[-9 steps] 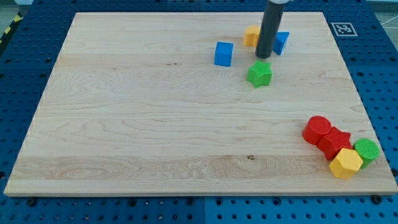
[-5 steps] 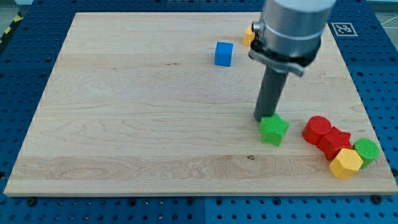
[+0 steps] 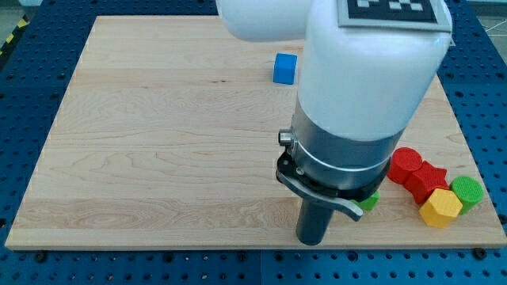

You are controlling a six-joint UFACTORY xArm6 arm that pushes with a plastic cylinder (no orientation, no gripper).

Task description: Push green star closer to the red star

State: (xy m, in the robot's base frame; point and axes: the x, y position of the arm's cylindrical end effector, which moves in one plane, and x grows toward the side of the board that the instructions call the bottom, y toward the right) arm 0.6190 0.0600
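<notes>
The arm fills the view's middle and right. My tip [image 3: 312, 241] rests on the board near the view's bottom edge. The green star [image 3: 368, 202] shows only as a small green sliver behind the arm's collar, up and to the right of my tip. The red star [image 3: 428, 180] lies to the right of it, between a red cylinder [image 3: 405, 164] and a yellow hexagonal block [image 3: 440, 208]. I cannot tell whether the tip touches the green star.
A green cylinder [image 3: 467, 191] sits at the right end of the cluster near the wooden board's [image 3: 158, 142] right edge. A blue cube [image 3: 284, 68] stands at the view's top, partly beside the arm. The arm hides the blocks at the top right.
The tip has moved down the view toward the bottom edge, pushing the green star down and a little right, closer to the red blocks. The arm now covers most of the star.
</notes>
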